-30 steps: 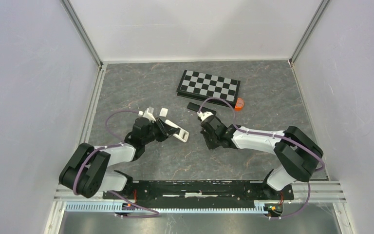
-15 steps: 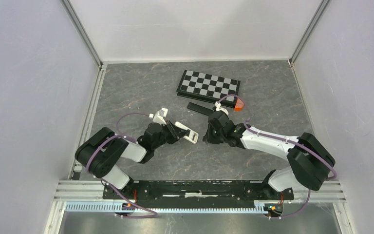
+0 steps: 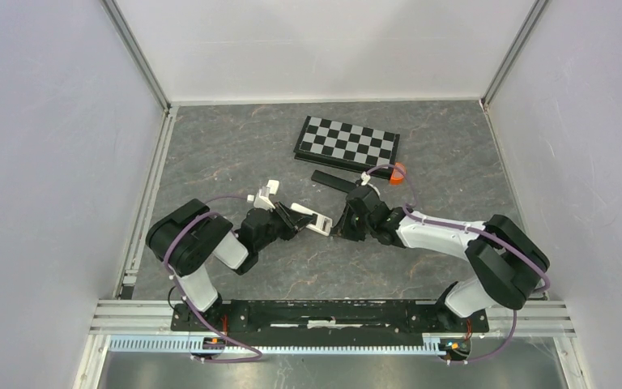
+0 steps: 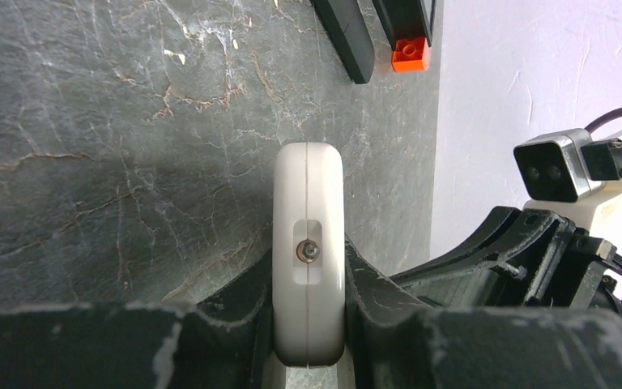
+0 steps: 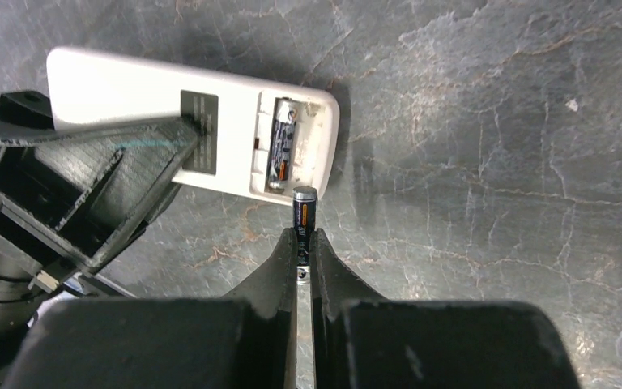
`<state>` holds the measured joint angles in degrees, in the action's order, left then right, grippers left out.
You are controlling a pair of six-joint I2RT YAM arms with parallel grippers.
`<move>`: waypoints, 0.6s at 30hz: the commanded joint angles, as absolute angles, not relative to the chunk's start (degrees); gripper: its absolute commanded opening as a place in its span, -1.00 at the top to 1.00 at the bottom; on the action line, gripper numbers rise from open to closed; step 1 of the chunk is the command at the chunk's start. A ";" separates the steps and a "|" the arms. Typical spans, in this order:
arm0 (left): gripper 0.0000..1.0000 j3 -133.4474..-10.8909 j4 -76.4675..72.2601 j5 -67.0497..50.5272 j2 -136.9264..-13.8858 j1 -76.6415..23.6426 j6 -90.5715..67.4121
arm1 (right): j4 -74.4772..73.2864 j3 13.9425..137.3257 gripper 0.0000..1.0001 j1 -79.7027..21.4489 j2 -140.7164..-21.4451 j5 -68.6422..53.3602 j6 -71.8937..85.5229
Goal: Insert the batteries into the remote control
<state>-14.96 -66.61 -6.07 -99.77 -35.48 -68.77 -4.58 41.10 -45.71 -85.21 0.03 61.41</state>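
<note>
White remote [image 5: 113, 81] is clamped in the left jaws; the right jaws pinch a battery [image 5: 304, 207] at frame centre, which probably must next line up with the empty slot [image 5: 309, 138]

Lighting is bright, even and diffuse. Soft shadows fall on the grey veined stone-look counter [image 5: 494, 121] beside the white plastic remote control [image 5: 129, 89]. Wrist views are sharp, and the nearest foreground blurs slightly.
</note>
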 commanded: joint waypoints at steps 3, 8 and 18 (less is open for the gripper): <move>0.96 -14.54 -67.63 -4.66 -100.28 -35.95 -70.05 | -1.48 43.70 1.00 -43.91 -87.54 0.36 62.45; 0.96 -14.55 -68.02 -4.66 -100.86 -35.97 -69.88 | 0.73 44.37 1.00 -43.42 -89.17 -1.73 61.51; 0.96 -14.33 -68.98 -4.58 -101.52 -36.04 -69.81 | 3.19 44.56 0.92 -42.93 -90.60 -4.12 61.79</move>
